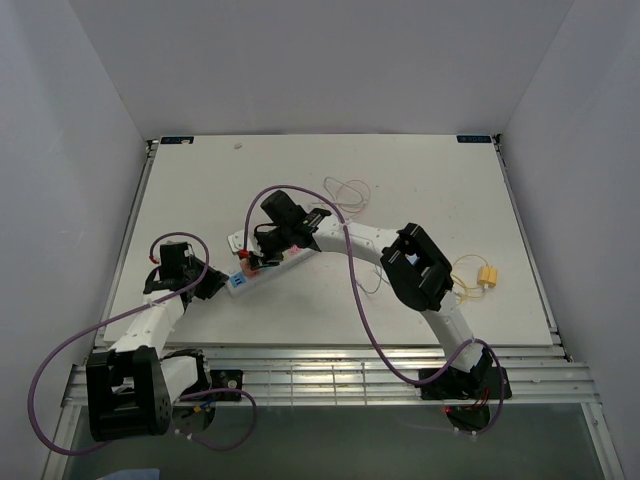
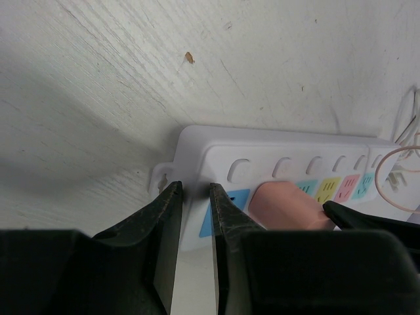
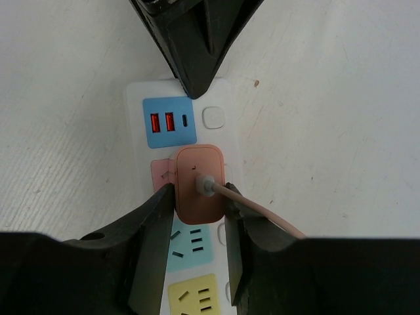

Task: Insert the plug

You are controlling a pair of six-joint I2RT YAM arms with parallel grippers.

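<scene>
**Item: plug** (image 3: 197,164). Pink, flat and rectangular. It sits face down on the pink outlet of the power strip (image 3: 226,98), between the right gripper's (image 3: 199,197) fingers. The cord stub points up at the wrist camera, and the cord (image 3: 262,213) trails off to that hand's right. The plug's long axis runs along the strip's. A sliver of the pink outlet shows at its left edge. I cannot tell how deep the prongs sit.

**Right gripper.** Part closed, one finger on each long side of the plug and clamping it.

**Left gripper** (image 2: 195,190). A narrow gap between the fingers, with the tips at the strip's end by the blue USB panel (image 3: 169,122). I cannot tell whether anything is pinched.

**Power strip.**
- Orientation: white, lying flat on the table (image 1: 400,200). The long axis runs from the left gripper's tips to beneath the right hand.
- Outlets: past the plug, under the right hand, come a light blue outlet (image 3: 190,246) and then a yellow outlet (image 3: 193,295).
- Button: a white button (image 3: 214,118) sits beside the USB panel.

**Room.** There is bare table on both long sides of the strip, and the table's edges are well apart from both hands.

**By view.**
- Top view: shows the strip (image 1: 245,280) slanting between the left gripper (image 1: 207,282) and the right gripper (image 1: 268,245), which hides part of the plug.
- Left wrist view: shows the strip's side wall (image 2: 289,147) with its row of switches, and the plug (image 2: 285,203) in profile.
- Right wrist view: the one best showing the USB ports and the left gripper's fingers (image 3: 193,72) head-on.
</scene>
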